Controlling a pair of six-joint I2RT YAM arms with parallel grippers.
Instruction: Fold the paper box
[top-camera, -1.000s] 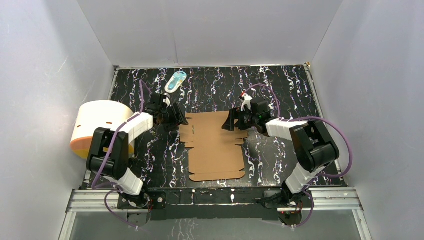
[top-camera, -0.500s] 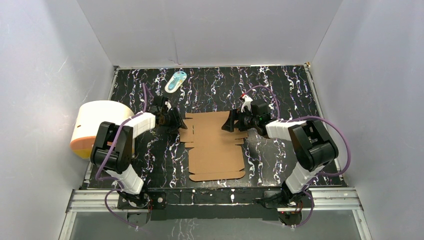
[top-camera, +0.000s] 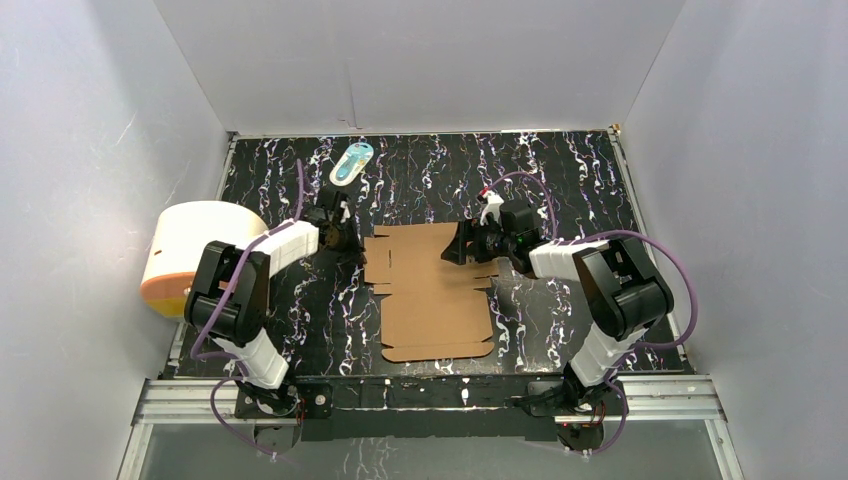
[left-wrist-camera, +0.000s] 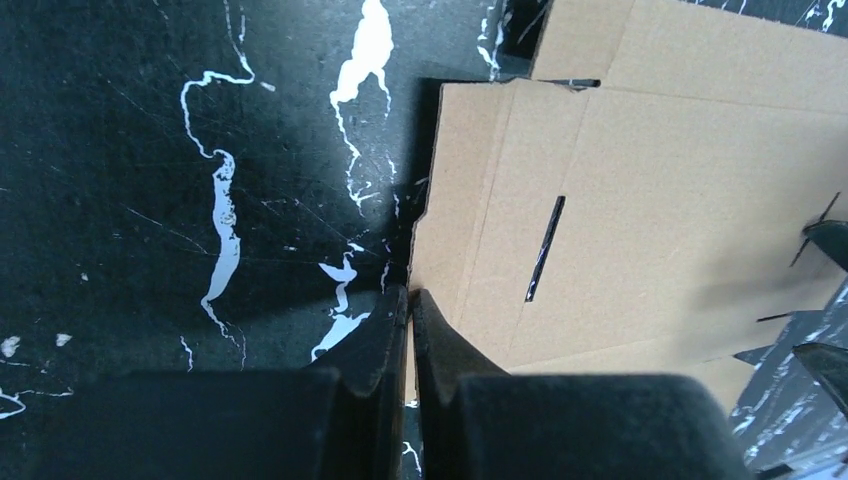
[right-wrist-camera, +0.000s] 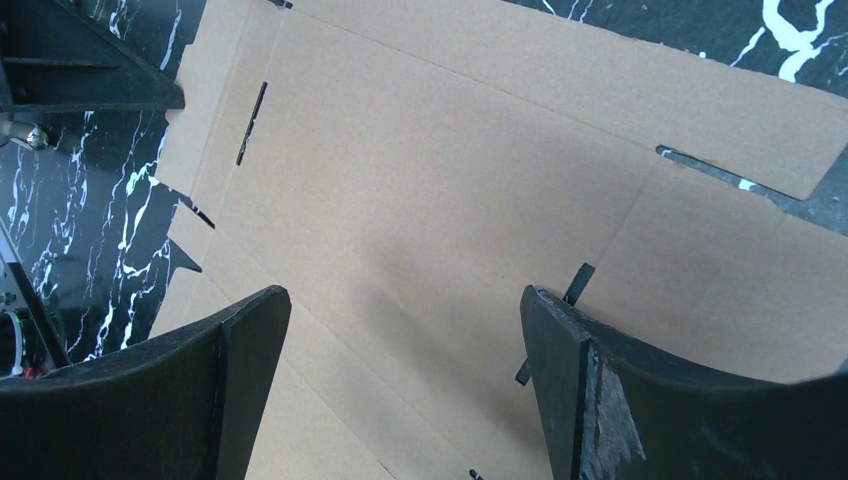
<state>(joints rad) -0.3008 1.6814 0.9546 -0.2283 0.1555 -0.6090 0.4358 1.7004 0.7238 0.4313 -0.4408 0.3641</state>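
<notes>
Marbled table (top-camera: 560, 170): paper box (top-camera: 432, 300) between closed left end effector (left-wrist-camera: 410, 293), wide right end effector (right-wrist-camera: 402, 298).

The paper box (top-camera: 432, 290) is an unfolded brown die-cut cardboard sheet with flaps, lying flat mid-table, toward the near edge.

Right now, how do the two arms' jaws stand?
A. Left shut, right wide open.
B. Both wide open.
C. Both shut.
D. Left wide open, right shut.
A: the left wrist view shows the left jaws pressed together at the edge of the paper box; the right wrist view shows the right jaws spread wide over it.
</notes>
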